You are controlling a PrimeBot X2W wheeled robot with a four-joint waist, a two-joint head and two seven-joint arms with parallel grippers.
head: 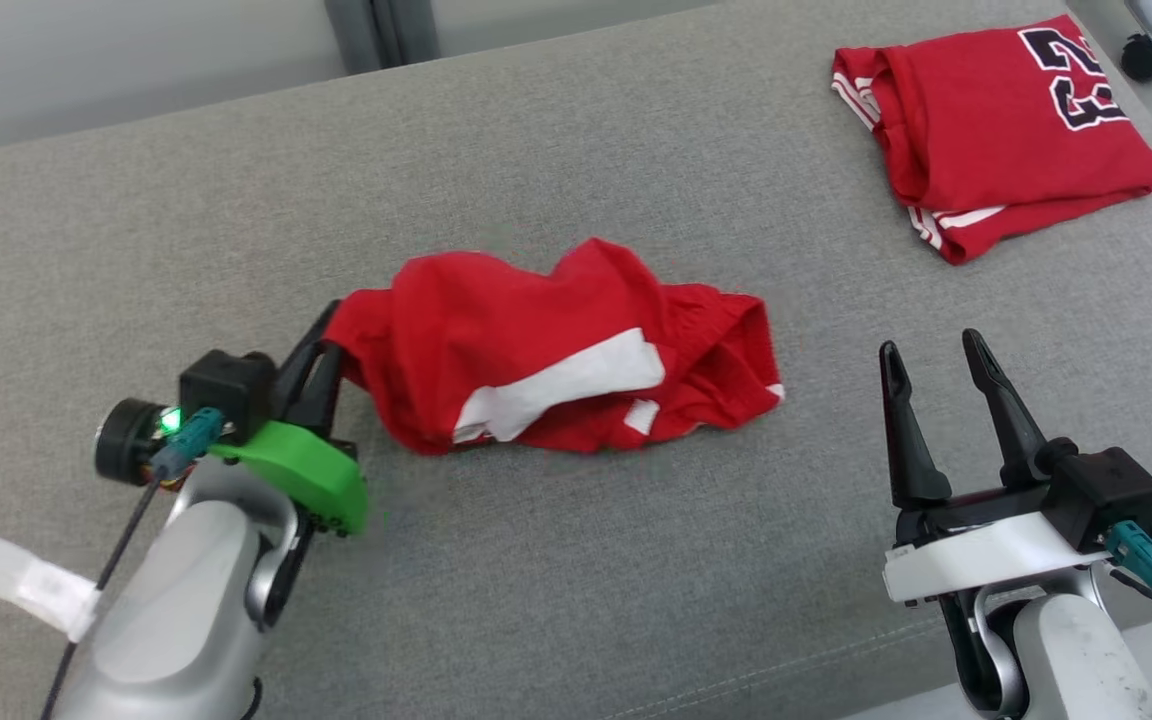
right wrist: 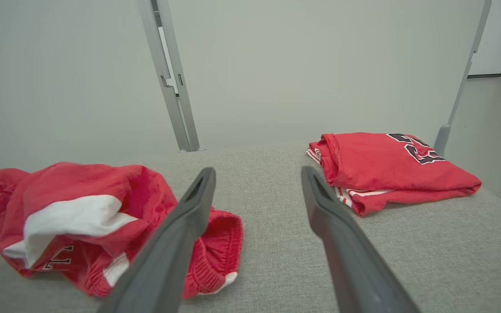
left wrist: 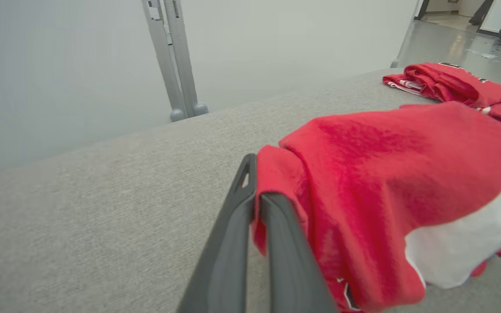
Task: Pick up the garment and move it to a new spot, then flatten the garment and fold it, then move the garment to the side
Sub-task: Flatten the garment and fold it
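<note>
A crumpled red garment (head: 556,350) with a white panel lies in the middle of the grey padded surface (head: 576,150). My left gripper (head: 321,345) is shut on the garment's left edge, and that edge is lifted slightly. In the left wrist view the two dark fingers (left wrist: 250,204) pinch a fold of the red garment (left wrist: 385,174). My right gripper (head: 931,355) stands open to the right of the garment, apart from it. The right wrist view shows the open right gripper (right wrist: 257,174) with the garment (right wrist: 81,213) at the lower left.
A folded red jersey (head: 996,130) with dark numerals lies at the far right of the surface, also in the right wrist view as the jersey (right wrist: 385,169). A grey metal post (right wrist: 172,87) rises behind the surface. A caster wheel (head: 1146,55) stands at the top right.
</note>
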